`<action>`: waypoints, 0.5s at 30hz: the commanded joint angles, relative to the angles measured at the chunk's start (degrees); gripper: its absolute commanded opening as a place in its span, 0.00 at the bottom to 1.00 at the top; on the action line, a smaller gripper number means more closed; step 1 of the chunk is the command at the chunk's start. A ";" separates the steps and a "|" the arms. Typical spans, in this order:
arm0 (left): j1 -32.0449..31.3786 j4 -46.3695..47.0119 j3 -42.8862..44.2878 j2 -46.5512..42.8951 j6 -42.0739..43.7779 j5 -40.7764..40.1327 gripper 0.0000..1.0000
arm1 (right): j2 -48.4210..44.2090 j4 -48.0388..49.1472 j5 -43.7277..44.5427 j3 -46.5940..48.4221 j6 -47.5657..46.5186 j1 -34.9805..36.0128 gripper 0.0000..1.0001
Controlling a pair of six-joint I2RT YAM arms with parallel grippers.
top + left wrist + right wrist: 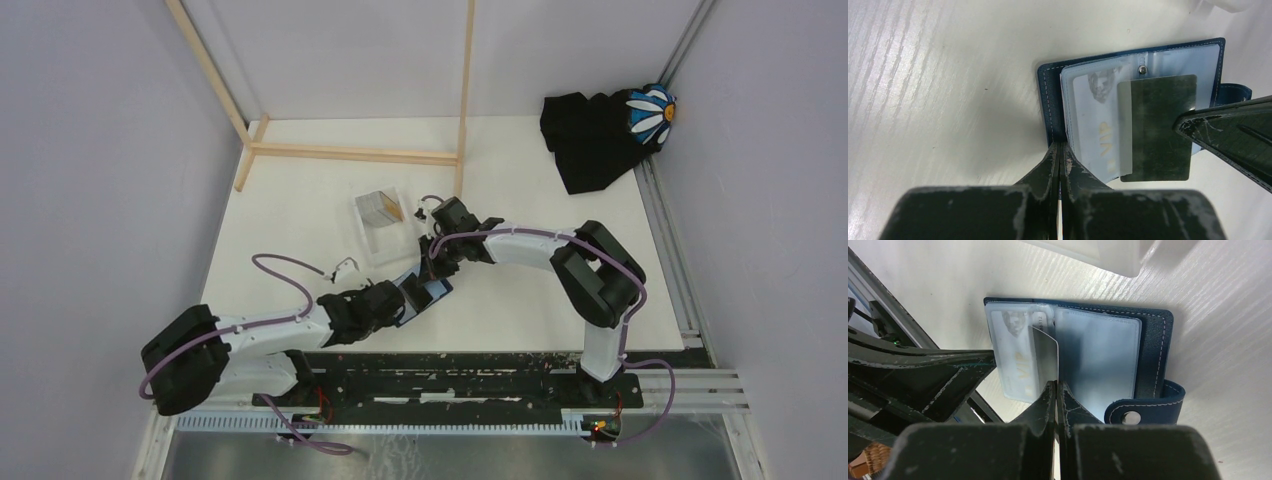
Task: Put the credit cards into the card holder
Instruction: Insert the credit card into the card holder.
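The navy card holder lies open on the white table between both arms, its clear sleeves up. My left gripper is shut on the edge of its navy cover. A white card marked VIP sits in one sleeve. My right gripper is shut on a silvery-grey credit card, held on edge over the sleeves near the fold. In the left wrist view that card overlaps the sleeve page, with a right finger on it. The snap tab lies open to the right.
A clear plastic box stands just behind the holder with more cards in it. A wooden frame crosses the back of the table. Black cloth with a flower-patterned item lies at the back right.
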 commanded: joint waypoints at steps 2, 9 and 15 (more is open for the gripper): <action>-0.16 -0.02 1.16 2.47 -1.33 -0.37 0.03 | 2.97 0.02 -0.49 0.98 -2.09 -0.18 0.01; -0.19 -0.30 1.36 3.10 -1.17 -0.37 0.03 | 3.41 1.28 -0.59 0.25 -1.53 -0.48 0.01; -0.20 -0.13 1.91 4.21 -0.81 -0.42 0.03 | 3.85 2.08 -0.60 0.77 -0.48 -0.37 0.01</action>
